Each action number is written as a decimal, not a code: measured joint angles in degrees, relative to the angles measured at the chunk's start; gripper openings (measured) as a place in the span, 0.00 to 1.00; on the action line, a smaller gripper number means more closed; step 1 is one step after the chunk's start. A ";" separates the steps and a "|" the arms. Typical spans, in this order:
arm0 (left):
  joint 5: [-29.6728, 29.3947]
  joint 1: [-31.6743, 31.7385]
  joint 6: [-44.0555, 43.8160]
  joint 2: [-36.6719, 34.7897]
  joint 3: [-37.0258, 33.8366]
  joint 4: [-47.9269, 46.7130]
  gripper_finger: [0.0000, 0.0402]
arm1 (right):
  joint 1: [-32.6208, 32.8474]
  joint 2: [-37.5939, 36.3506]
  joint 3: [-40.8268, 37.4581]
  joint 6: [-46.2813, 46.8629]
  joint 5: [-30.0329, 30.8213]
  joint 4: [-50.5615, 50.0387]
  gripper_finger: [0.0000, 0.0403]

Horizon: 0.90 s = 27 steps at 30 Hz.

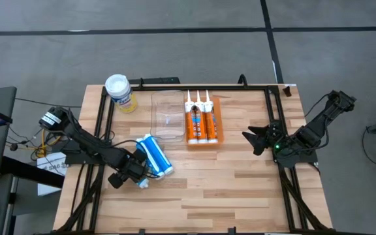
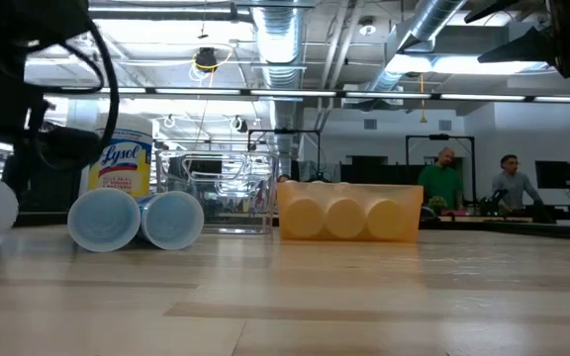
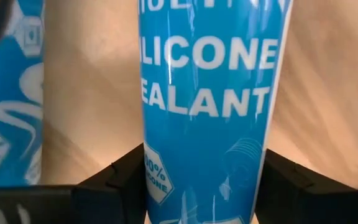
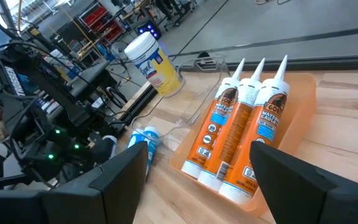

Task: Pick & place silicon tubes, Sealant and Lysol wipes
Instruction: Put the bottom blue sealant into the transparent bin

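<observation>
Blue silicon tubes (image 1: 154, 156) lie side by side on the table's left half, their round ends (image 2: 139, 220) facing the near edge. My left gripper (image 1: 130, 173) stands over the leftmost tube (image 3: 207, 93), shut on it. The Lysol wipes (image 1: 121, 91), a canister with a white lid and yellow label, stand upright at the far left. Three orange sealant tubes (image 1: 200, 121) lie in an orange tray (image 4: 303, 93). My right gripper (image 1: 252, 138) hangs open above the table to the right of the tray, holding nothing. My left gripper has one finger (image 3: 126, 180) on each round side of the blue tube's body (image 3: 160, 180), below the printed lettering. The fingers point down from above and lie across the tube. The tube is held just off the table, apart from its neighbour (image 3: 5, 93).
A clear plastic container (image 1: 168, 116) stands between the wipes and the orange tray. A black frame (image 1: 175, 83) runs along the table's far and side edges. Bare wood (image 1: 240, 196) spreads over the near right part of the table. People stand in the room beyond (image 2: 443, 178).
</observation>
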 joint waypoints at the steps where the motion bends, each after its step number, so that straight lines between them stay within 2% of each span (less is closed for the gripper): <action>1: 0.07 -0.02 -0.08 0.02 0.72 -0.11 0.50 | 0.00 0.00 0.00 -0.03 0.00 0.00 0.69; 10: -0.01 -0.02 -1.40 -0.02 9.72 -6.24 0.50 | 0.00 0.00 0.00 -0.40 0.00 -0.01 0.69; 15: 0.20 0.00 -6.23 -0.07 16.89 -12.84 0.50 | 0.00 0.00 0.00 -0.42 0.00 -0.02 0.69; 21: -0.16 0.02 -18.55 -0.17 25.60 -15.85 0.50 | 0.00 0.00 0.00 -0.42 0.01 -0.02 0.69; 27: -7.20 1.25 -32.72 -0.20 31.90 -16.03 0.50 | 0.00 0.00 0.00 -0.44 0.00 -0.02 0.69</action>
